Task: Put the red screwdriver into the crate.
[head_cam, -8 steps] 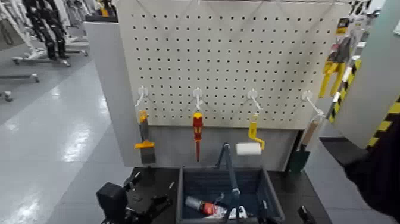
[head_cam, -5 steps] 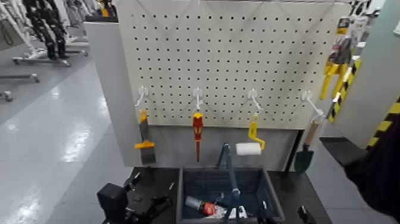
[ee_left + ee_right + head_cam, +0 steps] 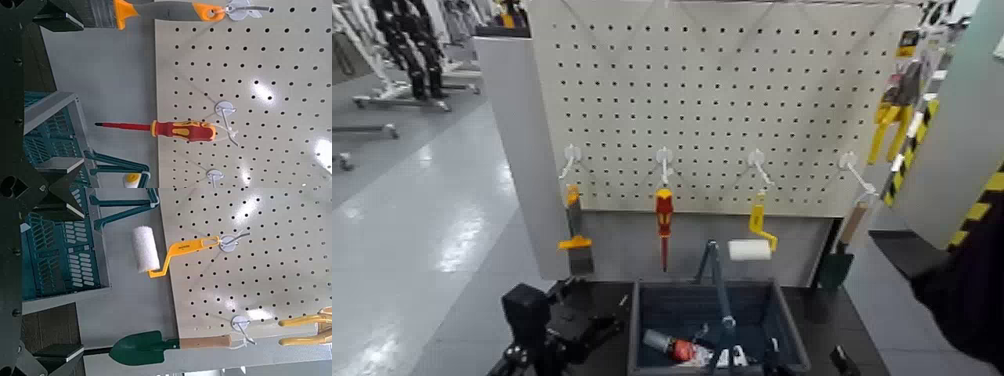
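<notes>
The red screwdriver point(image 3: 663, 222) hangs tip down from a white hook on the pegboard, directly above the back edge of the crate point(image 3: 776, 312). The left wrist view shows the screwdriver point(image 3: 172, 129) on its hook with the crate point(image 3: 48, 129) below it. My left gripper point(image 3: 592, 330) is low at the crate's left side, open and empty, well below the screwdriver; its fingers frame the left wrist view point(image 3: 69, 92). My right gripper point(image 3: 842, 362) is low at the crate's right side, open and empty point(image 3: 55, 276).
An orange-and-black scraper point(image 3: 575, 240) hangs to the left of the screwdriver, with a yellow-handled paint roller point(image 3: 752, 240) and a green trowel point(image 3: 837, 262) to its right. The crate holds a blue clamp point(image 3: 717, 285) and a red-and-silver can point(image 3: 674, 348). A striped post point(image 3: 972, 220) stands on the right.
My left arm has moved only slightly. The trowel swayed slightly on its hook. The screwdriver has not moved.
</notes>
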Robot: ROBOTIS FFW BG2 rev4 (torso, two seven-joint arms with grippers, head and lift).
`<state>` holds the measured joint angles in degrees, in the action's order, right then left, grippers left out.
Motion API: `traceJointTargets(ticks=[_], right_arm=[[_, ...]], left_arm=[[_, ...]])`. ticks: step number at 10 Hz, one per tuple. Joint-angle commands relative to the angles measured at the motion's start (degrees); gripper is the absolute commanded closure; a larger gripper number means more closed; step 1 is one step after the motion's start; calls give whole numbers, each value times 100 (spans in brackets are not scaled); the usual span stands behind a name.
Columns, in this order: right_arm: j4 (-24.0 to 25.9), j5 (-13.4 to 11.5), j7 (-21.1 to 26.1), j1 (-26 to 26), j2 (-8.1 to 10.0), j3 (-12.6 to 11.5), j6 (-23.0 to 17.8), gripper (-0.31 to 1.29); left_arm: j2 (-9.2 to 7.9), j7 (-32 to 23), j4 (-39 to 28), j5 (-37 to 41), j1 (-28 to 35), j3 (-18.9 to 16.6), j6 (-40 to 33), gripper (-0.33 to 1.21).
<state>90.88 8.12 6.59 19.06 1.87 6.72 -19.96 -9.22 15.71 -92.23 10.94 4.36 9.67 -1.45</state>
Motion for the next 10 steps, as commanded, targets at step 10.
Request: traceJointTargets(ticks=[10], right_arm=[[-44,93,-9,-51,16,75,27,13]], left_arm=[[-186,1839,1049,286,-2114,483,892,11]])
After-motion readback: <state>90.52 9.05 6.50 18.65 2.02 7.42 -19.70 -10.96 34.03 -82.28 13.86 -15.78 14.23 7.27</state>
